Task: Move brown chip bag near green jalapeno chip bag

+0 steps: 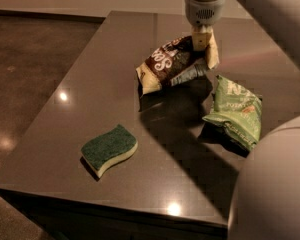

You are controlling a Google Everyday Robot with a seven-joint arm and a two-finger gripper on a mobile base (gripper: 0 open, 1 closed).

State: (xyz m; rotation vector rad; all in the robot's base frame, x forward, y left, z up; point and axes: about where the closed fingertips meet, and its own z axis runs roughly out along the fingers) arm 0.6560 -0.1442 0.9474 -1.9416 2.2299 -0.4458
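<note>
The gripper (203, 42) is letting go of the cream-yellow end of the crinkly brown chip bag (171, 64), which hangs tilted just above the glossy dark worktop (90, 79). The creased green jalapeno chip bag (235, 111) lies just beside it. A wavy green-topped sponge (109, 149) sits well apart.

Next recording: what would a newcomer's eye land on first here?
The gripper, at the table's far side, is letting go of the upper end of the brown chip bag, which hangs tilted over its shadow. The green jalapeno chip bag lies close by, on the picture's right; a green-topped sponge sits alone near the front edge.
</note>
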